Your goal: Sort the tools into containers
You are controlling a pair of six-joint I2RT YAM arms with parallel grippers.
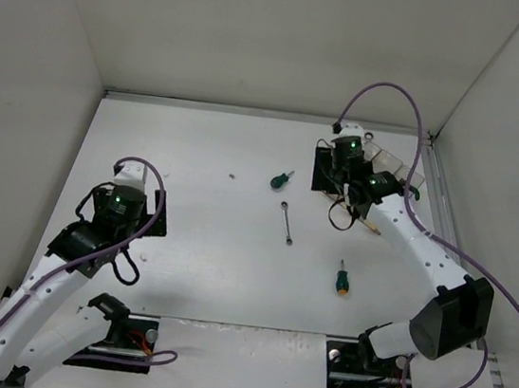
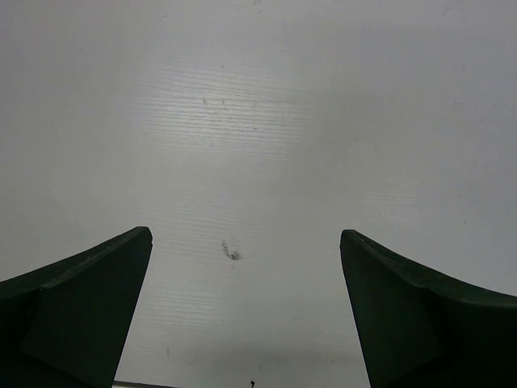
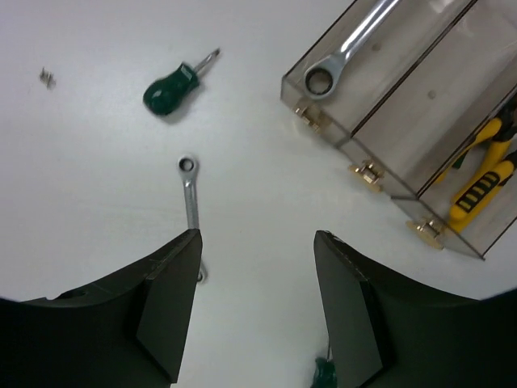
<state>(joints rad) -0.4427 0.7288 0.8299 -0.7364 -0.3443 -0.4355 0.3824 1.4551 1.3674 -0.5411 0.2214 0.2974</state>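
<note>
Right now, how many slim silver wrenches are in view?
2. One slim silver wrench lies inside an end compartment of the clear smoky plastic bins; the second wrench lies loose on the white table. Bins are partly cropped, so more could hide.

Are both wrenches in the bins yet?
No, one silver wrench lies in the end bin, while the other wrench lies out on the table.

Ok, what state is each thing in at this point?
Left gripper: fingers open, empty.
Right gripper: fingers open, empty.
First wrench: lying in one end compartment of the bins.
Second wrench: flat on the table.
Far screwdriver: loose on the table.
Near screwdriver: loose on the table.
Yellow pliers: in the opposite end compartment.
</note>
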